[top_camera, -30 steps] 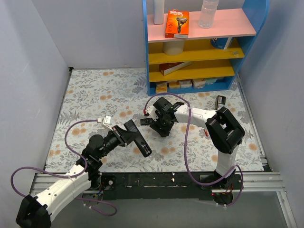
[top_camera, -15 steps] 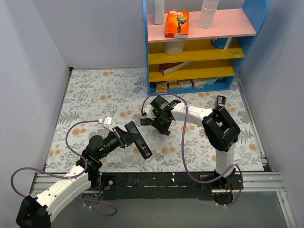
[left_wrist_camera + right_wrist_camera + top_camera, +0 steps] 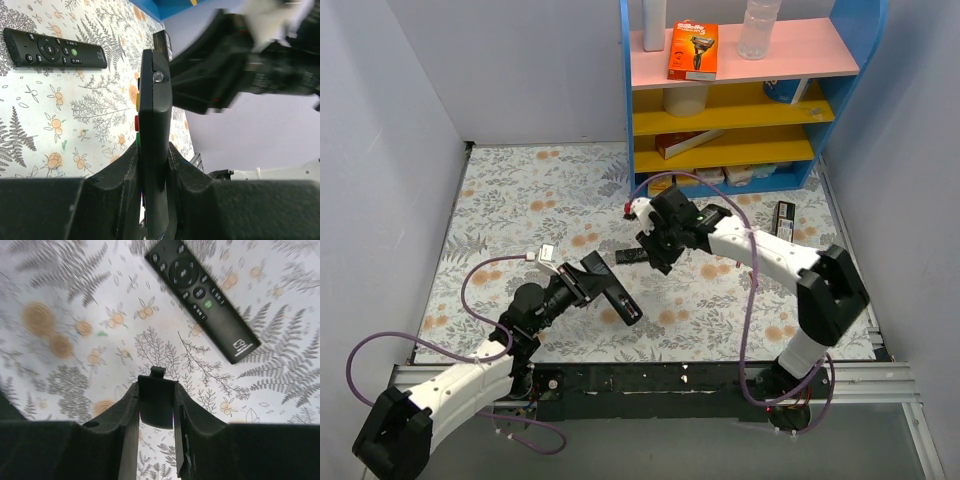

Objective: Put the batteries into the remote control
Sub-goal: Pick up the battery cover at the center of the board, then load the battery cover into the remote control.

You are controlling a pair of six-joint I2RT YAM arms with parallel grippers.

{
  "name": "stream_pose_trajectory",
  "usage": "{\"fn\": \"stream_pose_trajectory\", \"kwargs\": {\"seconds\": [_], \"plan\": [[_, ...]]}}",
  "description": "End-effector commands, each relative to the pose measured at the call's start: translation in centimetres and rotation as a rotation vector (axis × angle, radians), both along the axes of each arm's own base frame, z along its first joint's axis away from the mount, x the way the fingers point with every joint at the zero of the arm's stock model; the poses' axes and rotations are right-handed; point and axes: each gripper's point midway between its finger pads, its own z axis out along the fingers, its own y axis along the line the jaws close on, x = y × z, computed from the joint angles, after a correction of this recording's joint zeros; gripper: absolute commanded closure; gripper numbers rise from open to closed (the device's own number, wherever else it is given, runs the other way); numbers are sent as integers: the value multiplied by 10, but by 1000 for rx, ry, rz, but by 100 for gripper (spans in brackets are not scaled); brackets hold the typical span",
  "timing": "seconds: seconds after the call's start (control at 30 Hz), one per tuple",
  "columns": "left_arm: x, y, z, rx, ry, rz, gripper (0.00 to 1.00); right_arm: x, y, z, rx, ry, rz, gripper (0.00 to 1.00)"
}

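Orange box [image 3: 693, 50] on the pink top shelf [image 3: 800, 52] carries a razor picture under white lettering, too small to read. Slim black remote [image 3: 202, 299] on the floral table [image 3: 75, 280] bears a small white square logo near one end, its wording illegible

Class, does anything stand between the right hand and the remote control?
The slim remote lies flat on the mat, roughly between the right hand, shut on a black cover, and the remote control gripped in the left hand. Otherwise nothing visible does.
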Motion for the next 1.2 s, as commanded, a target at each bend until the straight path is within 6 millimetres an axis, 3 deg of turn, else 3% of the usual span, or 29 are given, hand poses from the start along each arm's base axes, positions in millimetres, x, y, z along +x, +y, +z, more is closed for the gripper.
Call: {"fn": "stream_pose_trajectory", "kwargs": {"seconds": [0.0,0.1,0.27,0.33,0.5,0.53,0.73,0.93,1.17], "plan": [[15,0,32,-104,-72,54,100,2,21,84,279,-95,-138,77],[18,-3,34,-126,-71,51,100,-10,28,119,422,-118,-176,77],[22,-5,41,-154,-73,56,100,-41,36,154,572,-143,-190,77],[25,-5,46,-167,-75,67,100,-56,41,154,587,-136,-186,76],[35,-3,48,-208,-20,116,100,-69,36,155,630,-187,-246,75],[37,-2,48,-228,0,121,100,-74,35,144,619,-181,-245,74],[38,-3,52,-298,41,126,100,-81,36,155,698,-218,-241,75],[37,-2,59,-350,57,127,100,-84,34,148,703,-245,-256,74],[34,-4,63,-379,73,108,100,-84,39,157,749,-290,-246,74]]}}
